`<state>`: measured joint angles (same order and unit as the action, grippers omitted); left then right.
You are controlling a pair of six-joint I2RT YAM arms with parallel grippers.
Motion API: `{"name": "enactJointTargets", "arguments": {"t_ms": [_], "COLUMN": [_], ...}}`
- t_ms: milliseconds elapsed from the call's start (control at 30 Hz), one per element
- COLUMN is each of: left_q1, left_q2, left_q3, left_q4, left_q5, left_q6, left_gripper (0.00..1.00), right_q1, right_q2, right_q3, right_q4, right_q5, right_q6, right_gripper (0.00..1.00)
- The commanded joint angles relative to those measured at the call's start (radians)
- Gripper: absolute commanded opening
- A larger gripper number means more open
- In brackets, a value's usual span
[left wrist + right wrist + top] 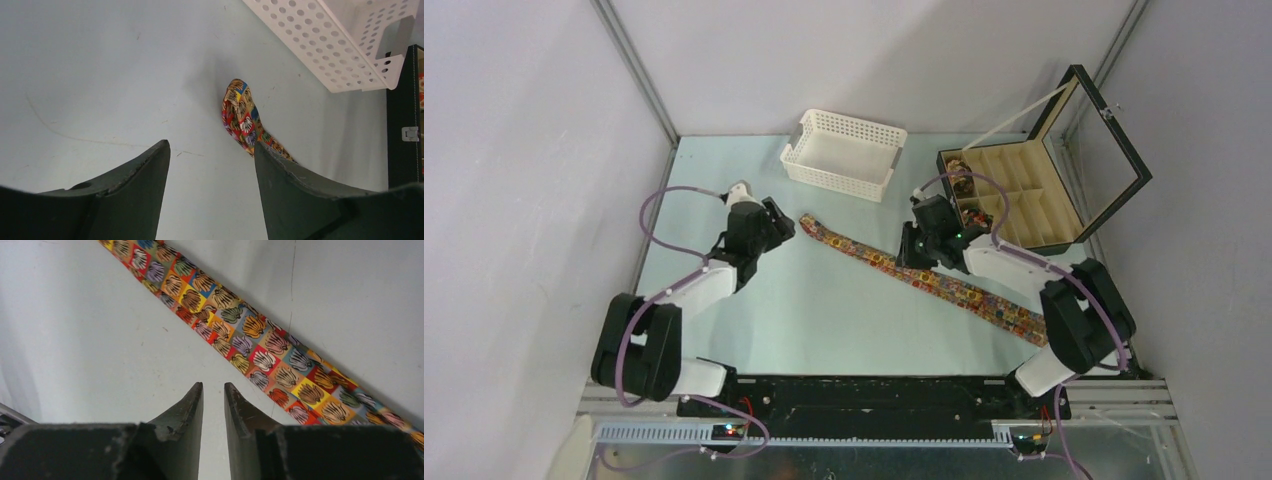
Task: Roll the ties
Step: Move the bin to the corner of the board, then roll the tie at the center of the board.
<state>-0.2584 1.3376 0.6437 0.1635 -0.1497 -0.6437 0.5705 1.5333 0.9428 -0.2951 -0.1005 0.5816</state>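
Observation:
One tie, patterned in red, orange, yellow and dark squares, lies flat and diagonal across the table from centre to front right. My left gripper is open and empty just left of the tie's narrow far end; in the left wrist view that end of the tie lies ahead, by the right finger. My right gripper hovers at the tie's middle; in the right wrist view its jaws stand a narrow gap apart, empty, just beside the tie. Small coiled ties sit in the box.
A white perforated basket stands at the back centre, also in the left wrist view. A black compartmented box with its lid raised stands at the back right; its edge shows in the left wrist view.

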Motion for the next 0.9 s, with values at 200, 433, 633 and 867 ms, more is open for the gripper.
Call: {"name": "enactJointTargets", "arguments": {"t_ms": [200,433,633,867], "left_q1": [0.013,0.029,0.043,0.043], "left_q2": [0.149,0.241,0.323,0.403], "left_q3": [0.104,0.138,0.145,0.146], "left_q4": [0.166,0.192,0.281,0.384], "left_q5": [0.062,0.079,0.139,0.221], "left_q6": [-0.029,-0.033,-0.021,-0.016], "left_gripper": [0.72,0.75,0.69,0.69], "right_q1": [0.010,0.013,0.012,0.011], "right_q2": [0.113,0.122,0.134,0.140], "right_q3": [-0.001,-0.001,-0.001,-0.001], "right_q4": [0.090,0.080,0.077,0.073], "right_q5": [0.049,0.094,0.098,0.101], "right_q6": [0.014,0.013,0.011,0.013], "right_gripper": [0.23,0.23,0.22,0.22]}}
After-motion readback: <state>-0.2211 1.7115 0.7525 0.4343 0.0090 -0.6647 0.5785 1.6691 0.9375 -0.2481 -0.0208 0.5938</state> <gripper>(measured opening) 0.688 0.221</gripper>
